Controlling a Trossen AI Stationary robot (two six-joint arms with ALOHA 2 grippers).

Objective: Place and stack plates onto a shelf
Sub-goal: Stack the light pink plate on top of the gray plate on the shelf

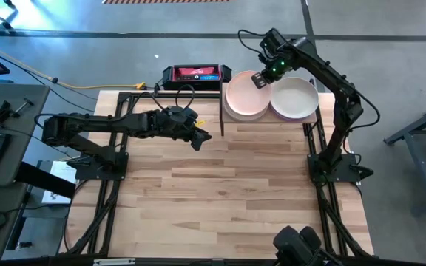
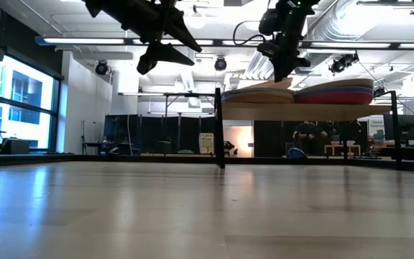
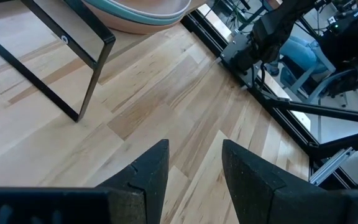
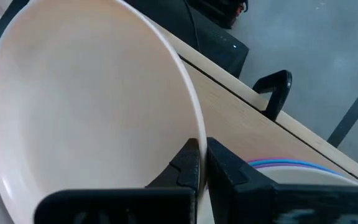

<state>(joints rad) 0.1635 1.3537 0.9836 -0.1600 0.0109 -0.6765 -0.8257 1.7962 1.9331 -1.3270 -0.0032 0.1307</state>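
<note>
From above, two stacks of round matte plates, a peach-pink plate [image 1: 244,94] topping one and a cream plate [image 1: 295,98] the other, fill the pale-wood shelf [image 1: 271,118]; no plates lie on the slatted wooden tabletop [image 1: 220,199], suggesting the stacking is nearly complete. At table height, the right gripper [image 2: 279,68] hangs over the stacks. The left gripper [image 3: 194,168] hovers unclenched and empty. The right gripper, fingers clenched together, touches the peach-pink plate's rim.

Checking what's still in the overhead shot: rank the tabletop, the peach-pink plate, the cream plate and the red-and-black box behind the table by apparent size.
In the high view, largest to smallest:
1. Tabletop, by far.
2. Peach-pink plate and cream plate: look alike, and the right gripper covers part of the peach-pink plate's edge, so unranked.
3. Red-and-black box.
</note>
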